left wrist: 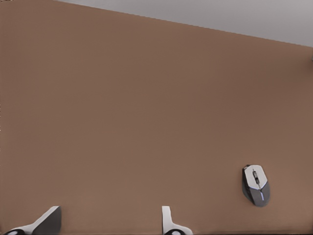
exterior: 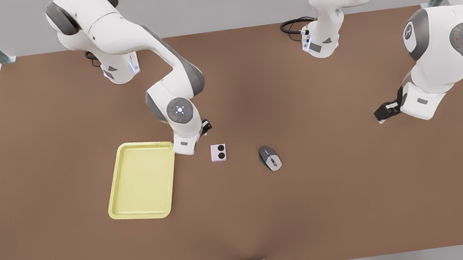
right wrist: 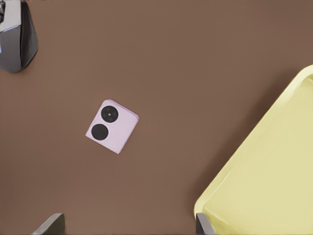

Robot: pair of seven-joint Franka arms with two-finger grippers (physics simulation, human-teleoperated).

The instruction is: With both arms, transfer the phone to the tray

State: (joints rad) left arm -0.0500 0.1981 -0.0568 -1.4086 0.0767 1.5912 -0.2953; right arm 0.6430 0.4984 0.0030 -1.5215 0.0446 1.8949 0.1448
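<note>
lying flat on the brown table (exterior: pixel 355 203), the pale pink phone (exterior: pixel 218 153) rests with its two black camera circles facing up, just to the right of the pale yellow tray (exterior: pixel 142 180) in the front view and apart from it. the grey and silver mouse (exterior: pixel 270 158) sits a little further right of the phone, also on the table. the right pincer (exterior: pixel 207 127) hangs above the table just on the far side of the phone, between the tray's far right corner and the phone; its wrist view looks down on the phone (right wrist: pixel 112 126) and the tray's corner (right wrist: pixel 274 161), with two finger tips set wide apart and nothing between them. the left pincer (exterior: pixel 382 113) hovers well off at the front view's right, far from the phone; its fingers (left wrist: pixel 46 220) stand spread with nothing held, and the mouse (left wrist: pixel 255 184) lies ahead of it.
</note>
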